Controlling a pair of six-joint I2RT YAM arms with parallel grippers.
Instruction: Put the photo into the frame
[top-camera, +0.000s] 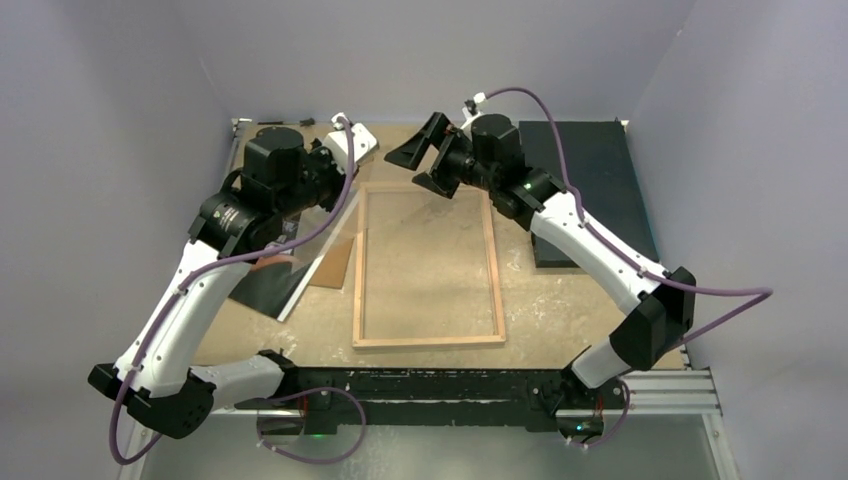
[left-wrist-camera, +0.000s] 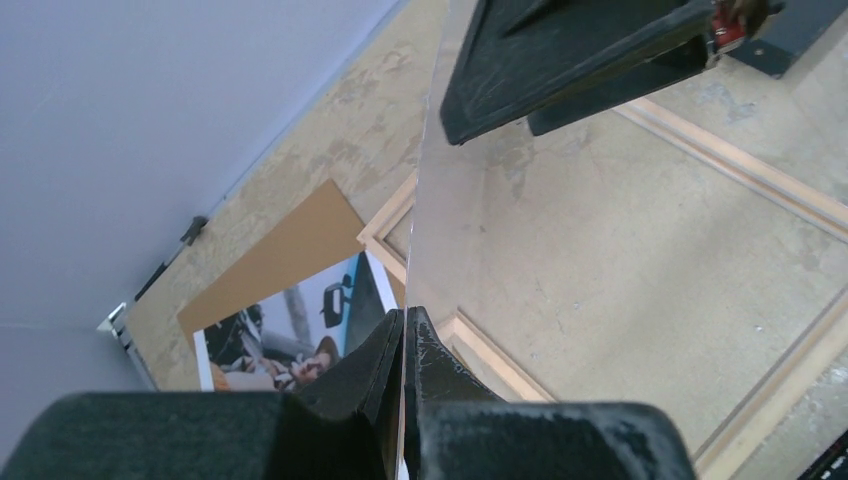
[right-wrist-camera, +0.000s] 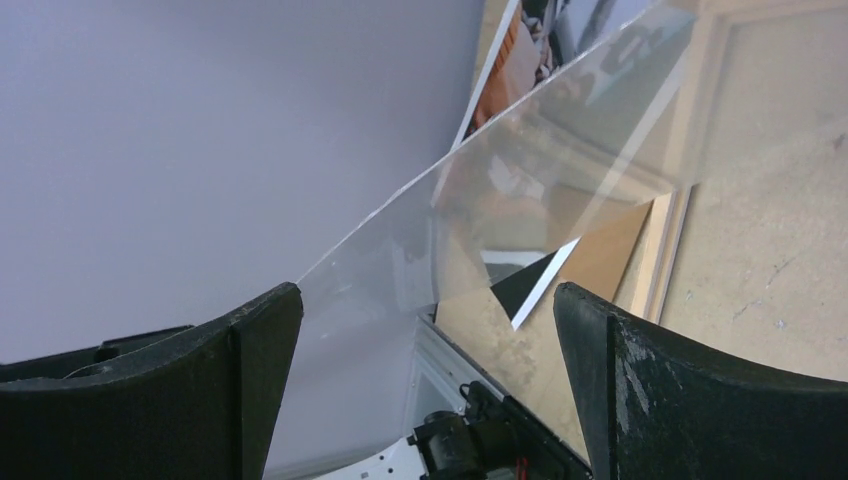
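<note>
Left gripper (left-wrist-camera: 405, 325) clamped pane (left-wrist-camera: 520, 220) edge, pane tilted above frame (top-camera: 428, 342) at worktop (top-camera: 540, 300) centre. Right gripper (right-wrist-camera: 428, 300) gaped, empty. Photo (left-wrist-camera: 290, 340) lay left of frame. Pane likely needed slow carry aside, no flexing.

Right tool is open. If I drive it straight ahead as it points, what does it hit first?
Most likely the clear pane, tilted across the gap ahead of the right tool and gripped at its edge by the left tool. How far off is unclear.
</note>
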